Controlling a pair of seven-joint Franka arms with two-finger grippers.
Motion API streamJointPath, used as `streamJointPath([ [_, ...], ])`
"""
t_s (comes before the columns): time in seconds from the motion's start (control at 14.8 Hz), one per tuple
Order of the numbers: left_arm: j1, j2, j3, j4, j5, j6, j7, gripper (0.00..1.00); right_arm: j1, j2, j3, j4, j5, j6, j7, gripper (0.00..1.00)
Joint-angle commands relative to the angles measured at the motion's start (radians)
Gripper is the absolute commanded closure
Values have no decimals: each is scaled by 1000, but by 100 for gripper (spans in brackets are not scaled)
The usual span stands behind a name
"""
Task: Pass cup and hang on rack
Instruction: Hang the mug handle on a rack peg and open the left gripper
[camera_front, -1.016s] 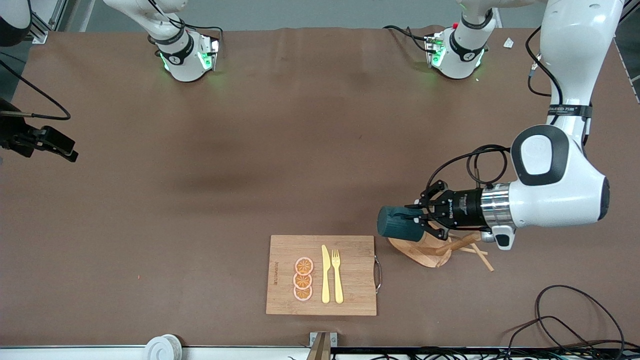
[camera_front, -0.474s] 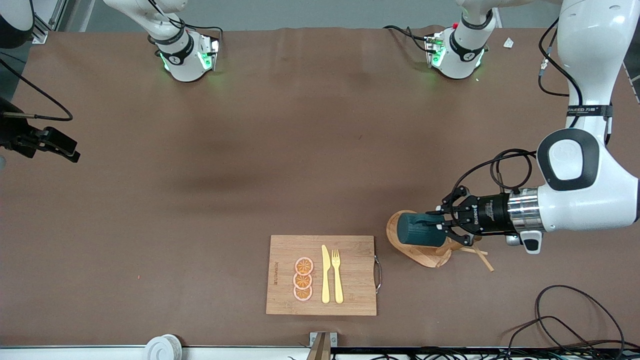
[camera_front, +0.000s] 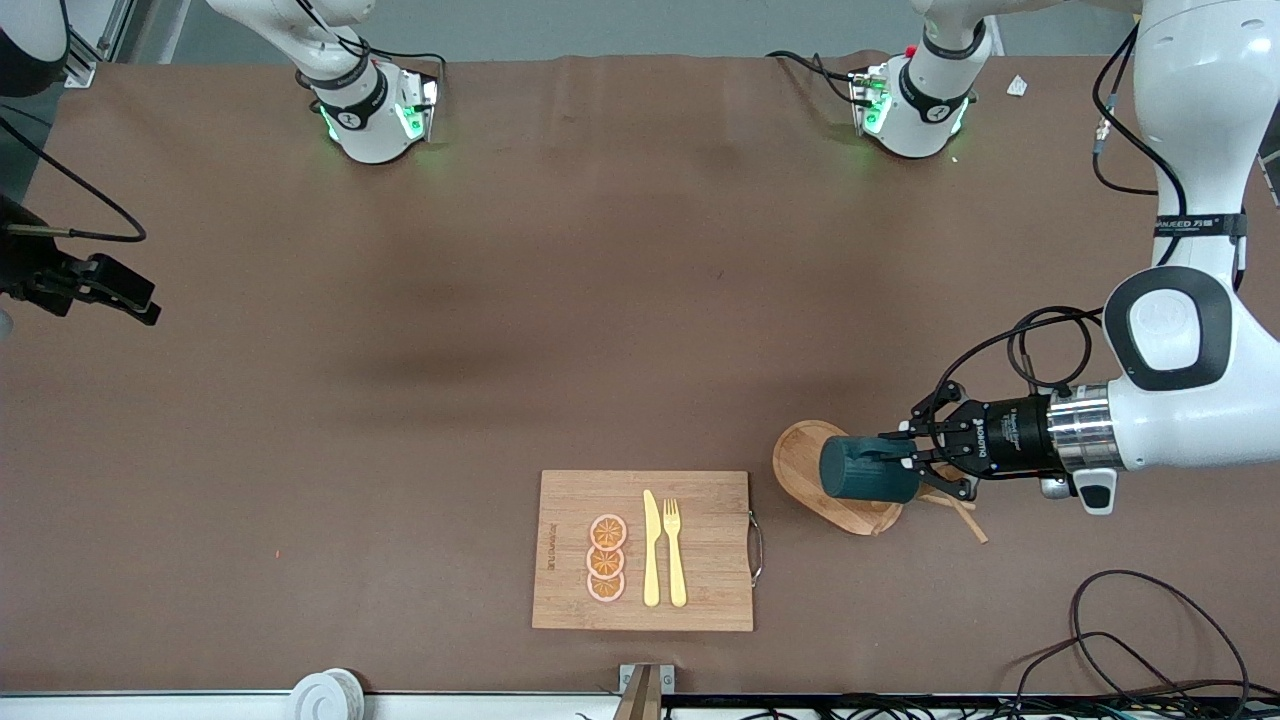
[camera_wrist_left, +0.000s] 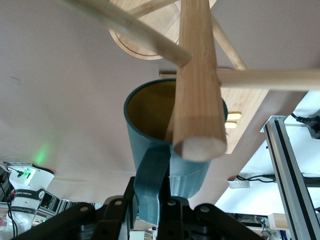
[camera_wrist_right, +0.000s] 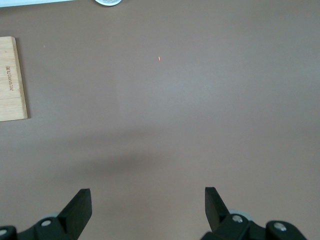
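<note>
The left gripper (camera_front: 905, 462), jaws clamped on the handle of the cup (camera_front: 866, 470), is holding it sideways over the rack (camera_front: 805, 455). Hanging well likely requires aligning the handle loop with a peg (camera_wrist_left: 267, 79). The right gripper (camera_wrist_right: 147, 200) is waiting, jaws apart.

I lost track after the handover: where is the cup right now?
In the front view the cup is in the left hand, held by its handle over the rack, at the left arm's end of the table beside the cutting board.
</note>
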Motion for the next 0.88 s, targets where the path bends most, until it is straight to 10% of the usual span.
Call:
streamJointPath([
  [0.0, 13, 12, 1, 9, -14, -12, 24, 99, -8, -34, 10, -42, -3, 22, -8, 0],
  [0.54, 40, 30, 0, 9, -20, -12, 23, 91, -2, -34, 10, -47, -8, 29, -5, 0],
  [0.68, 37, 30, -3, 9, -20, -12, 21, 57, -2, -34, 10, -47, -8, 30, -5, 0],
  [0.81, 29, 29, -6, 9, -19, -12, 12, 2, -2, -34, 10, -47, -8, 30, -5, 0],
])
